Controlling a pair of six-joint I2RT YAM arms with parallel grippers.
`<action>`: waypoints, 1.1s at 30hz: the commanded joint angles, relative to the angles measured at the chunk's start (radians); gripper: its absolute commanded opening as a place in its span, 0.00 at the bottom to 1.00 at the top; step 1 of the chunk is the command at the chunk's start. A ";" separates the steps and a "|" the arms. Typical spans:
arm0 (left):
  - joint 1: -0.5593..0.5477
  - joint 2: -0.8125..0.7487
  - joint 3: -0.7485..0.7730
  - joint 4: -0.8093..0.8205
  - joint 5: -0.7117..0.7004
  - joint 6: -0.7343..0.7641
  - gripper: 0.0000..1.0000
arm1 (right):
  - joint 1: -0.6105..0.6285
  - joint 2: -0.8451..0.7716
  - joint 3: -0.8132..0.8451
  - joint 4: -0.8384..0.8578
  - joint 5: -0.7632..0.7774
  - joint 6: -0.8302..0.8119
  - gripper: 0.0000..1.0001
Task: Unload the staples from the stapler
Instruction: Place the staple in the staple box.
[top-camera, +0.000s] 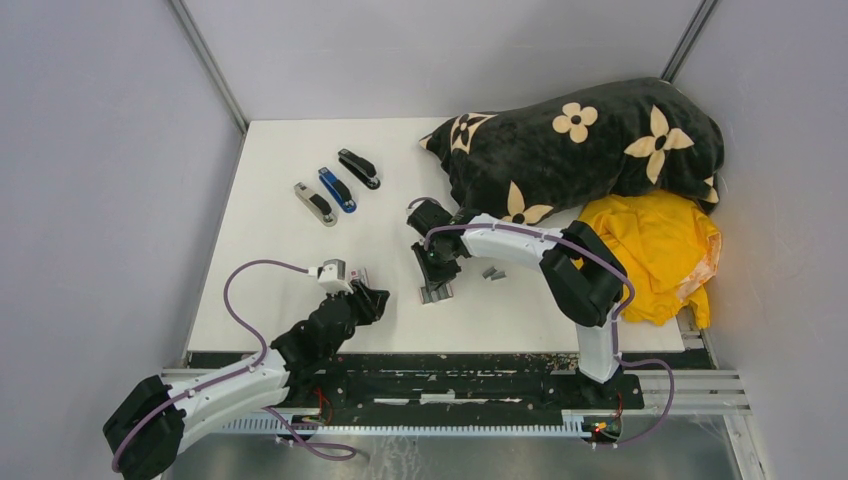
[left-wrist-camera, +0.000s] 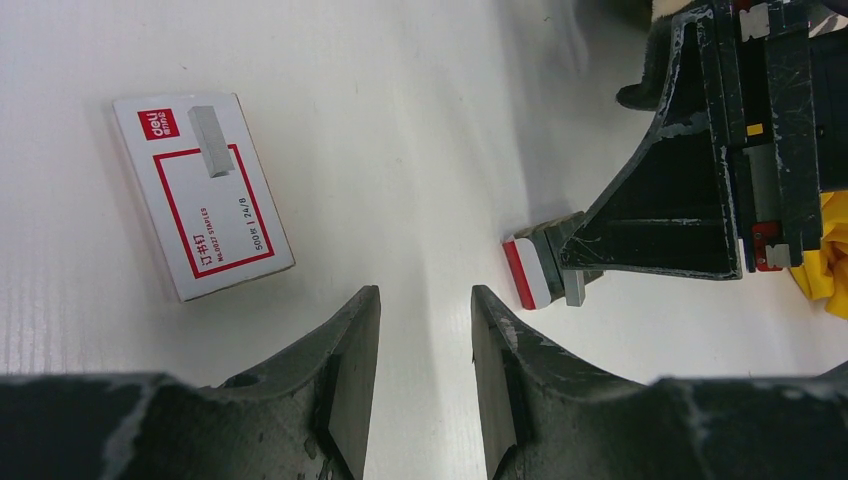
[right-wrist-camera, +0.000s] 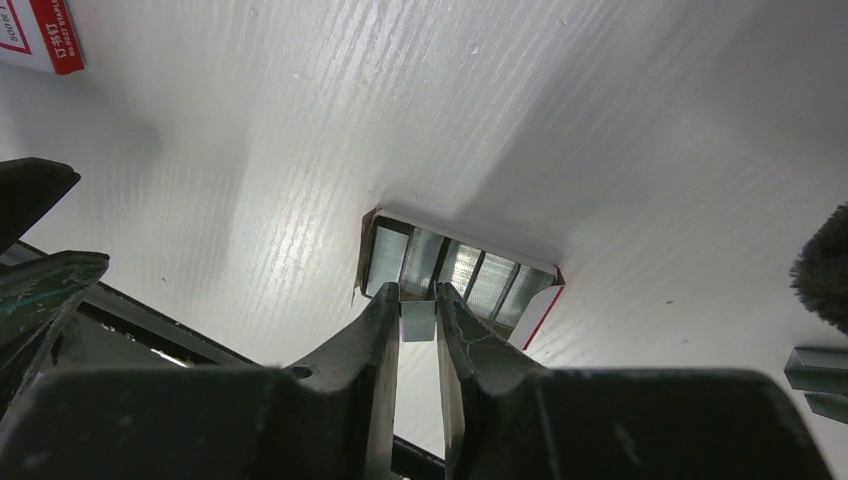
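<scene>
Staple strip (right-wrist-camera: 418, 322) pinched at the staple tray (right-wrist-camera: 543, 300) rim

The right gripper (right-wrist-camera: 418, 295) is almost closed on the staple strip, which sits directly between its fingertips. The tray's rows run away from the fingers. The left gripper (left-wrist-camera: 425, 300), half open and empty, is the nearer one to the three staplers (top-camera: 337, 189), well apart up-left.

A small white cardboard box with a red border (left-wrist-camera: 203, 195) has a lid that can be read. A red square carries the brand "deli" in white. Inside the frame run the red characters 订书钉, then "STAPLES" after a model number too small to read, and "24/8". In the right wrist view, the corner of a white-and-red box (right-wrist-camera: 38, 30) shows cut-off lettering, "STAPLE".
</scene>
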 joint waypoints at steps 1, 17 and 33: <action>0.005 0.004 -0.009 0.054 -0.031 0.023 0.46 | 0.006 0.004 0.050 0.012 0.022 0.010 0.24; 0.005 0.009 -0.006 0.058 -0.029 0.024 0.46 | 0.006 0.010 0.062 0.004 0.030 0.006 0.24; 0.005 0.006 -0.009 0.061 -0.026 0.022 0.46 | 0.006 0.030 0.068 0.004 0.031 0.002 0.26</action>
